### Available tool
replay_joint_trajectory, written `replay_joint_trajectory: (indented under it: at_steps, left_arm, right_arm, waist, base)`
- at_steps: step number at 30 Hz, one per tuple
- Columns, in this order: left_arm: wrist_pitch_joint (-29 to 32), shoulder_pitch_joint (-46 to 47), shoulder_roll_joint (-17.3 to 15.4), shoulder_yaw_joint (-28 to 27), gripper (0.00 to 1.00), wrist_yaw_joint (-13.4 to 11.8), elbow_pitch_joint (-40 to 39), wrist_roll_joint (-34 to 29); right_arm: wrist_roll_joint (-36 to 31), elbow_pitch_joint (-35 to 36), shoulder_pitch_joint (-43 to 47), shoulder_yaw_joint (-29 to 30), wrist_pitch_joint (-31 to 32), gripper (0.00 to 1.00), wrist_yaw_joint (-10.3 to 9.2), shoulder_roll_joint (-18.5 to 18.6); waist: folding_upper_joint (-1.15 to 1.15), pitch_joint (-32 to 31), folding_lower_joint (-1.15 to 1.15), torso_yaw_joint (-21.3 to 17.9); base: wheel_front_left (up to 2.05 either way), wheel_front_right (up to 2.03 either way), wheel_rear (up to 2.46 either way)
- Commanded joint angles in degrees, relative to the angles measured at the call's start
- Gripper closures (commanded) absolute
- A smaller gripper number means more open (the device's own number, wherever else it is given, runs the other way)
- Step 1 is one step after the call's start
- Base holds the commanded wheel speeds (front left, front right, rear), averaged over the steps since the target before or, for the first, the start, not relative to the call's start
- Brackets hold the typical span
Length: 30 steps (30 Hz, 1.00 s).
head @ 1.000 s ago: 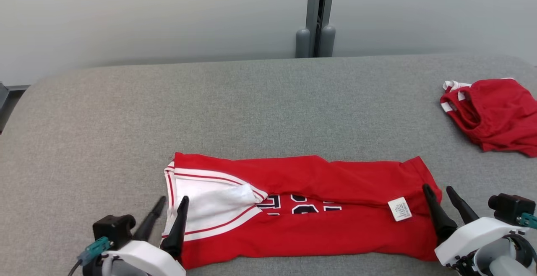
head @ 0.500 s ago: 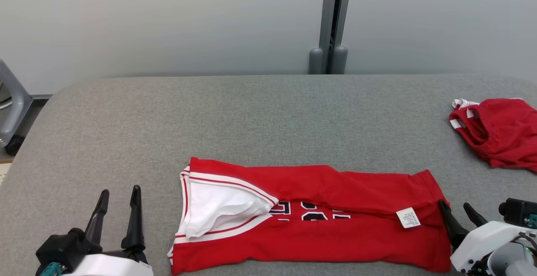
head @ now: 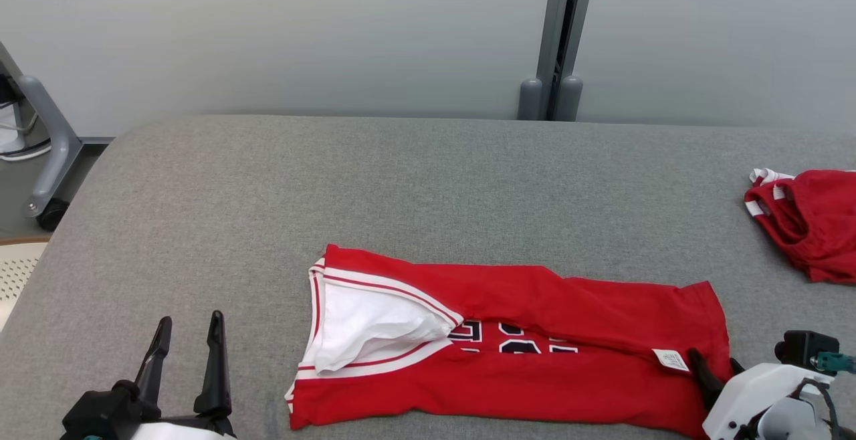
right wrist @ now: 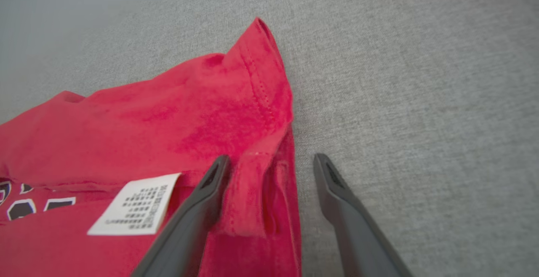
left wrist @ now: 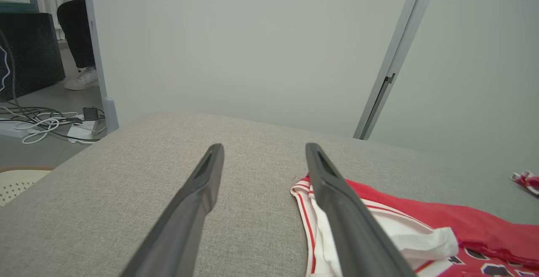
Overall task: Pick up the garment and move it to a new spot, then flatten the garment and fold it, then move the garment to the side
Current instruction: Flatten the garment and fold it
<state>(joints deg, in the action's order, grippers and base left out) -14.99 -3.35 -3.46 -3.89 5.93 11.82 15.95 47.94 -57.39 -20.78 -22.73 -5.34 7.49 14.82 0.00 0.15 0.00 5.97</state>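
Where right jaws gape, garment (right wrist: pixel 168 113) edge lies between.

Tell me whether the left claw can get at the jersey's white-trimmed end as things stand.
Probably yes: the left claw stands open beside the jersey, apart from its white-trimmed end, with only bare grey surface between.

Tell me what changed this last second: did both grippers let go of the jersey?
The left gripper opened off the collar end and drew away to the robot's left, clear of the jersey. The right gripper eased down toward the table, open, hem edge between its fingers. The jersey stayed folded on the table; the other red garment too. The head camera turned.
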Motion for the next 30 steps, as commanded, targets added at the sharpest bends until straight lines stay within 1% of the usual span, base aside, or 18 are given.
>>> replay_joint_trajectory:
  at_steps: [1,2,3,9,11,15,21,24,27,30]
  left_arm:
    - [-0.2,-0.2,-0.2,-0.4,0.0,0.2,-0.2,-0.6]
    - [-0.2,-0.3,-0.1,-0.5,0.0,0.4,-0.1,-0.9]
    - [-0.2,-0.2,0.0,-0.6,0.0,0.5,-0.1,-1.2]
    - [-0.2,-0.6,0.2,-0.9,0.0,0.9,0.2,-2.8]
    - [-0.2,-1.0,0.2,-1.1,0.0,1.0,0.2,-3.2]
    - [-0.2,-1.3,0.3,-1.5,0.0,1.2,0.4,-3.8]
    - [-0.2,-2.3,0.4,-2.0,0.0,1.3,0.0,-3.9]
    - [-0.2,-2.7,0.4,-2.0,0.0,1.4,-0.2,-3.7]
    - [-0.2,-3.4,0.4,-2.2,0.0,1.4,-0.3,-3.4]
    - [-0.2,-3.4,0.4,-2.3,0.0,1.3,-0.3,-3.2]
  right_arm:
    - [0.5,-1.1,0.3,-0.5,0.7,0.62,0.01,-0.8]
    - [0.7,-1.3,0.3,-0.7,0.6,0.92,0.01,-1.2]
    - [0.6,-1.6,0.3,-0.9,0.3,1.0,0.01,-1.5]
    - [1.4,-2.6,-0.4,-1.4,-0.4,1.0,0.0,-1.4]
    - [1.8,-2.6,-0.8,-1.2,-1.4,1.0,0.0,-0.6]
    - [2.5,-3.2,-1.4,-0.6,-2.7,1.0,-0.01,2.5]
    - [3.6,-3.6,-0.2,0.6,-3.8,1.0,-0.01,8.8]
    - [3.9,-3.1,-0.1,0.8,-3.9,1.0,-0.01,11.0]
    - [3.0,-1.0,-0.5,-0.3,-3.8,1.0,0.0,11.4]
    - [2.7,2.7,-0.8,-1.9,-3.3,1.0,0.0,10.5]
  waist:
    - [0.0,-0.1,0.0,0.1]
    - [0.0,-0.1,0.0,0.2]
    - [0.0,-0.2,0.0,0.2]
    - [0.0,-0.7,0.0,-0.1]
    - [0.0,-1.2,0.0,-0.3]
    - [0.0,-2.1,0.0,-0.9]
    - [0.0,-3.2,0.0,-1.4]
    - [0.0,-3.5,0.0,-1.8]
    - [0.0,-3.8,0.0,-2.4]
    - [0.0,-4.1,0.0,-3.2]
  base:
    - [0.0,0.0,0.0]
    - [0.0,0.0,0.0]
    - [0.0,0.0,0.0]
    - [0.0,0.0,0.0]
    - [0.0,0.0,0.0]
    - [0.0,0.0,0.0]
    - [0.0,0.0,0.0]
    - [0.0,0.0,0.0]
    - [0.0,0.0,0.0]
    - [0.0,0.0,0.0]
